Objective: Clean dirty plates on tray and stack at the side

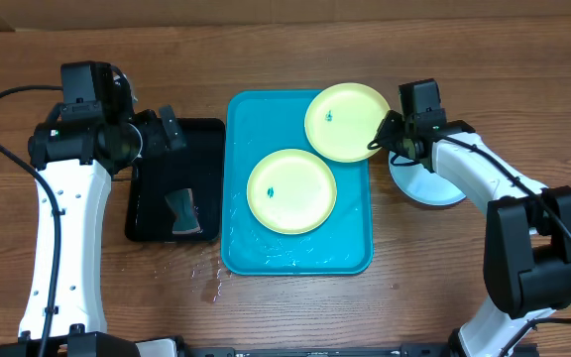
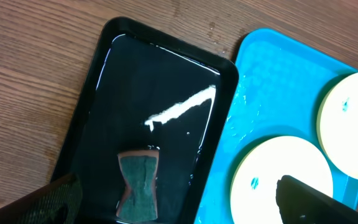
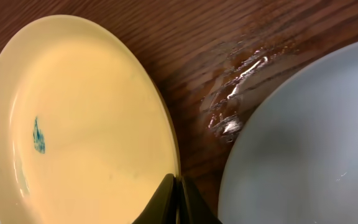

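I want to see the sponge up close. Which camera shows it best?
The left wrist camera. There the sponge lies big and clear in the black tray, its green face showing. The overhead camera shows the sponge too, but small and dim. The right wrist camera misses it.

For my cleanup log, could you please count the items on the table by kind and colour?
yellow-green plates: 2
light blue plate: 1
turquoise tray: 1
black tray: 1
sponge: 1
Total: 6
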